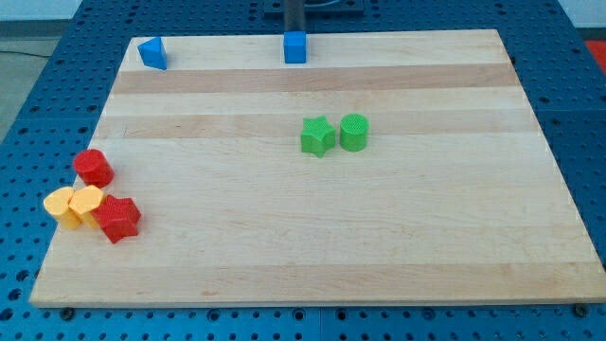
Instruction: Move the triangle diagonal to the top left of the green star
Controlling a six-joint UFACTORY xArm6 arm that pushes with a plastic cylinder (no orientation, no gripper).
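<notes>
Nearest the camera, low at the view's left, sits a cluster on the pale wooden counter [312, 256]: a red star-shaped plastic block [117, 218] touching a yellow hexagonal plastic block, a yellow heart-like one on the hexagon's other side, with a red plastic cylinder [94, 168] just above them.

Near the middle stands the green plastic star [318, 135], and just beside it on the view's right a green plastic cylinder [354, 132].

Along the top edge are two blue plastic blocks. The one at the top left corner looks like the blue triangle [152, 53], a small wedge with a sloped face, standing close to the edge and well apart from everything else. The other, a blue cube-like block [295, 47], sits at the top centre, though at this range I would not swear to either shape.

A dark upright post shows just behind the cube-like block at the view's top; my tip itself is hidden behind that block, so I cannot place its end exactly. There are no fingers on this arm, only the rod, so no opening or hold to report.

By the look of it the task is not yet begun: the triangle is still far up and to the left of the star, and has to be pushed down and rightward until it sits just off the star's upper left.
</notes>
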